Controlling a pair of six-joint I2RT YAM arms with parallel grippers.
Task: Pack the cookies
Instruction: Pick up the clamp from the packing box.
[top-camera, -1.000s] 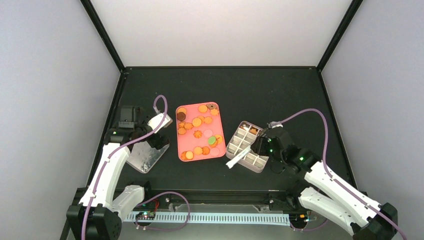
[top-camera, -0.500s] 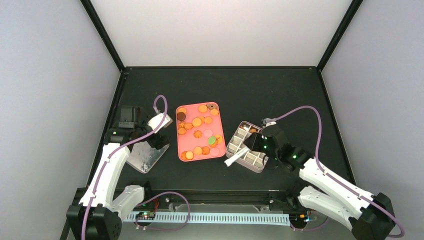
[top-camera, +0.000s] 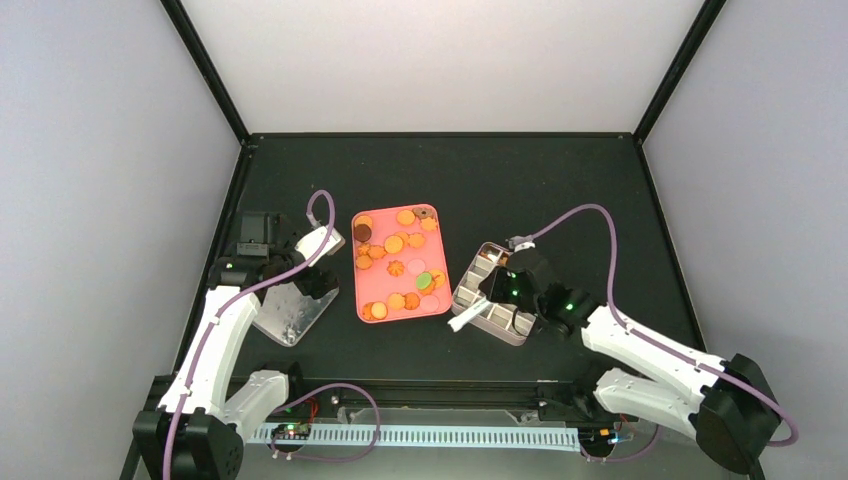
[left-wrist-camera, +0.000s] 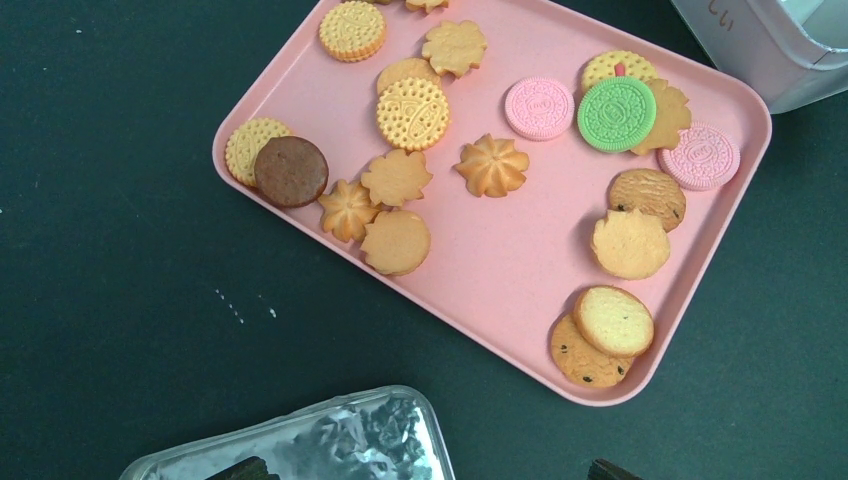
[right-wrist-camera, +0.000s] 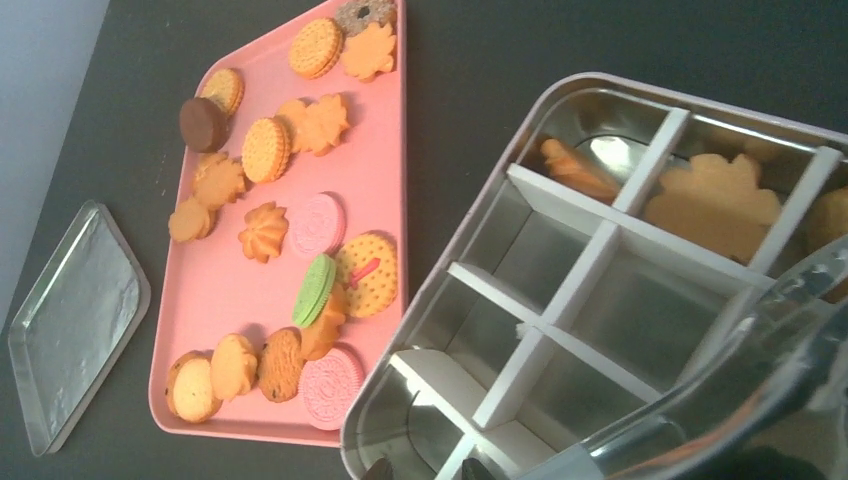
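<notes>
Cookie packing: handling notes, tray mostly full

The cookies lie flat on the pink tray, a couple already in the divided tin; judged light, stiff, crumbly at the edges, so pinch gently across the rim, taking single ones before the overlapped green cookie; embossed faces and a mark on the tin wall are unreadable; left end effector gapes wide over the lid, holding nothing; right end effector sits at the tongs; its grip I cannot tell.
</notes>
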